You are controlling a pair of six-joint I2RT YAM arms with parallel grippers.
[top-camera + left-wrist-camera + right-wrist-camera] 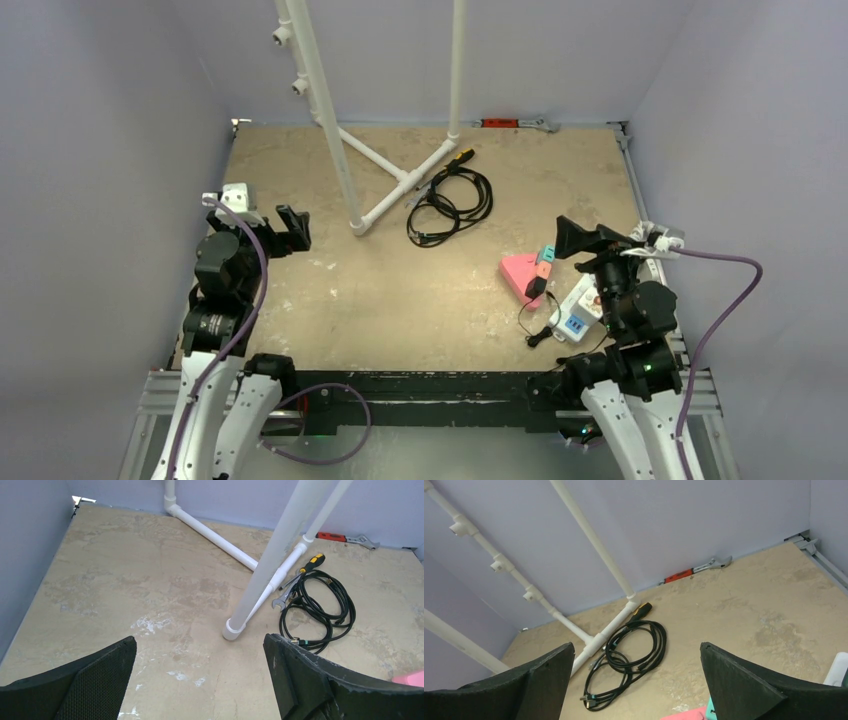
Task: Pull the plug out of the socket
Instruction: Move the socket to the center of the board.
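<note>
A white power strip with blue sockets lies at the right of the table, beside my right arm; its corner shows at the right edge of the right wrist view. A black plug with a thin looping black cord sits at the strip's left end, against a pink block. My right gripper is open and empty, just above and beyond the strip; in its wrist view it points toward the back wall. My left gripper is open and empty at the far left, over bare table.
A white pipe frame stands in the middle back. A coiled black cable, a screwdriver and a small spanner lie beside it. A red-handled wrench lies by the back wall. Small teal and orange blocks sit on the pink block.
</note>
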